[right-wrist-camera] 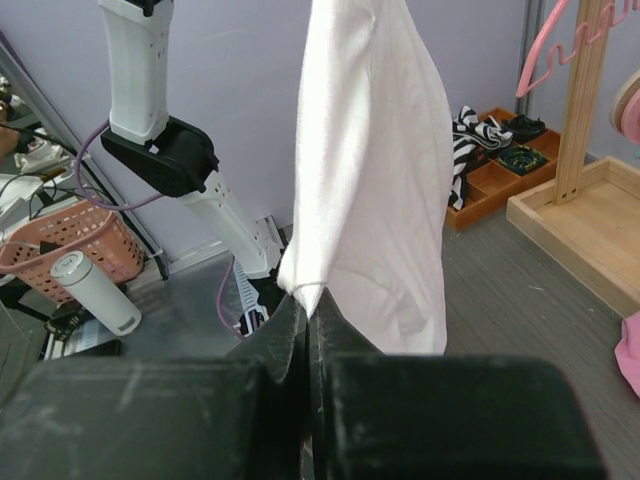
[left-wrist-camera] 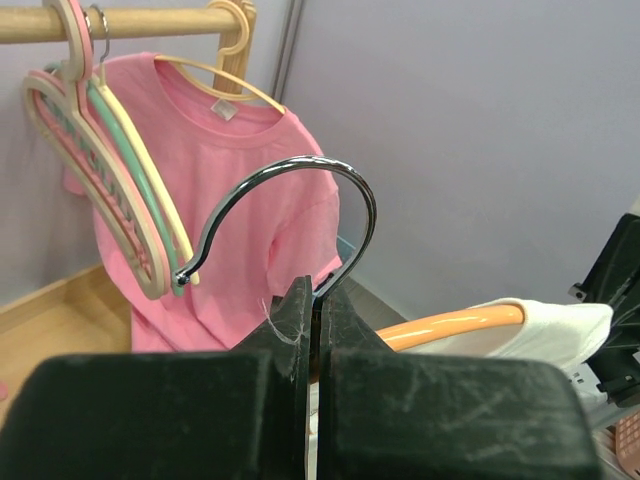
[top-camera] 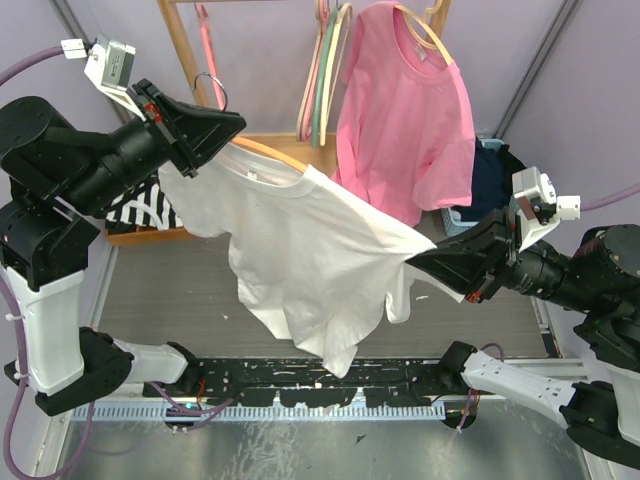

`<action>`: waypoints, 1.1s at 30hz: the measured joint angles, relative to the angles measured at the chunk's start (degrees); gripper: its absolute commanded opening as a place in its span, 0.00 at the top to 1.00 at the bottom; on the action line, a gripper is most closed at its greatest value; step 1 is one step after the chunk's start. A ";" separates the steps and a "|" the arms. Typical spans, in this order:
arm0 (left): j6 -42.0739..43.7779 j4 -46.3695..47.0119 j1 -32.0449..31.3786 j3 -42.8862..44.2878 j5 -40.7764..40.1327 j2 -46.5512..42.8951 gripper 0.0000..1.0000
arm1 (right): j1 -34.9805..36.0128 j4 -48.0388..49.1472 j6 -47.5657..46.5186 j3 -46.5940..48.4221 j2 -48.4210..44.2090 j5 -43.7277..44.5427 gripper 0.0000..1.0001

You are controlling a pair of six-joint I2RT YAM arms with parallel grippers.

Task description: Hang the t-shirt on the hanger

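Note:
The white t-shirt [top-camera: 300, 250] hangs in the air between my two arms, draped over the orange hanger [top-camera: 270, 152]. My left gripper [top-camera: 225, 135] is shut on the hanger at the base of its silver hook [left-wrist-camera: 300, 200], and the orange shoulder [left-wrist-camera: 450, 325] runs right under white cloth. My right gripper [top-camera: 415, 262] is shut on a pinched fold of the t-shirt [right-wrist-camera: 365, 170], which stretches taut from the hanger down to it. The cloth stretches left and slightly up from my right gripper [right-wrist-camera: 312, 305]. The hanger's other shoulder is hidden inside the shirt.
A wooden rack [top-camera: 185, 50] at the back holds a pink t-shirt [top-camera: 405, 120] on a cream hanger and several spare hangers [top-camera: 322, 80]. Striped cloth [top-camera: 145, 210] lies at the left in a wooden tray. A blue bin [top-camera: 480, 195] stands at the right. A pink basket [right-wrist-camera: 60, 245] sits near the left arm's base.

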 measured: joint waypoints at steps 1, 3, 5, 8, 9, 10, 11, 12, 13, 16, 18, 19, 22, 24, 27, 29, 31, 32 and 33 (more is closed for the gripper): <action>0.02 -0.37 0.00 0.00 -0.28 0.00 1.00 | 0.00 0.35 0.02 0.00 -0.17 -0.15 0.99; 0.20 -1.33 0.00 0.00 -1.09 0.02 1.00 | 0.00 0.83 0.11 0.00 -0.26 -0.39 0.99; 0.39 -1.81 0.00 0.00 -1.81 0.07 1.00 | 0.00 1.11 0.17 0.00 -0.26 -0.79 0.99; 0.72 -2.47 -0.04 -0.02 -3.04 0.11 1.00 | 0.00 1.31 0.24 0.00 -0.26 -1.27 0.99; 0.87 -2.95 -0.04 -0.02 -3.52 0.11 1.00 | 0.00 1.33 0.35 0.00 -0.26 -1.46 0.99; 1.01 -3.32 -0.04 -0.04 -3.85 0.11 1.00 | 0.00 1.40 0.39 0.00 -0.26 -1.79 0.99; 1.05 -3.63 -0.04 -0.07 -4.11 0.11 1.00 | 0.00 1.55 0.44 0.00 -0.26 -2.14 0.99; 1.11 -3.87 -0.04 -0.28 -4.44 0.11 1.00 | 0.00 1.77 0.52 -0.02 -0.26 -2.51 0.99; 1.22 -4.00 -0.04 -0.52 -4.70 0.09 1.00 | 0.00 2.05 0.63 -0.07 -0.31 -2.97 0.99; 1.44 -4.04 -0.04 -1.66 -5.51 0.04 1.00 | 0.00 3.93 1.53 -1.55 -0.96 -4.96 0.99; 1.49 -4.26 -0.04 -2.32 -6.05 0.09 1.00 | 0.00 5.03 2.19 -3.23 -1.62 -6.40 0.99; 1.49 -4.31 -0.04 -2.60 -6.25 0.11 1.00 | 0.00 5.46 2.54 -4.11 -1.88 -7.23 0.99; 1.75 -4.15 -0.04 -3.34 -6.91 0.02 1.00 | 0.00 6.40 3.43 -6.38 -2.05 -9.11 0.99; 1.92 -4.15 -0.04 -3.43 -7.37 0.04 1.00 | 0.00 6.71 3.82 -8.09 -2.05 -9.70 0.80; 2.32 -4.28 -0.04 -3.23 -7.65 0.09 1.00 | 0.00 5.60 4.02 -9.53 -1.81 -9.29 0.59; 2.56 -4.37 -0.04 -2.12 -7.69 0.55 1.00 | 0.00 4.00 3.63 -9.18 -1.22 -8.09 0.50; 2.75 -4.26 -0.04 -1.33 -7.67 0.92 1.00 | 0.00 1.68 3.15 -7.58 -0.28 -6.54 0.44; 2.78 -4.33 -0.04 -1.03 -7.67 1.01 1.00 | 0.00 0.13 2.84 -5.86 0.59 -5.44 0.42; 2.78 -4.31 -0.04 -0.87 -7.67 1.03 1.00 | 0.00 -1.07 2.67 -4.11 1.40 -4.42 0.40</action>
